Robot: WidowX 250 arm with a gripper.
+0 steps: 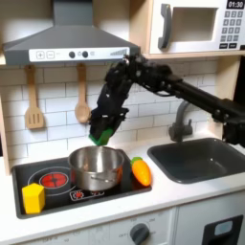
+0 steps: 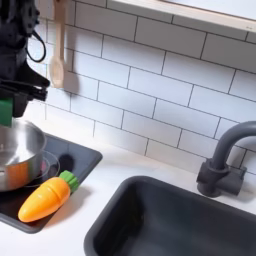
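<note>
First exterior view
gripper: the gripper hangs just above the pot, over its back rim, clenched on a green thing that fills the space between the fingers.
green thing: held in the air above the pot, not touching it; what it is I cannot tell, it is too blurred.
doing it well: as I judge it, the hold should stay firm and the arm steady over the pot's mouth, since the green thing sits nearer the pot's back rim than its middle and could catch the rim if lowered there.
carrot: a carrot lies just right of the pot on the stove, near but apart.
block: a yellow block stands well left of the pot, at the stove's front corner.
sink: a sink lies right of the pot, beyond the carrot.
in the way: nothing stands between gripper and pot.

Second exterior view
gripper: the arm stands at the picture's left edge above the pot; its fingers show there, with the green thing held between them.
carrot: the carrot lies in front of the pot, close by its wall.
tap: a tap rises far right of the pot, behind the sink.
spoon: a wooden spoon hangs on the wall behind the pot.
</note>
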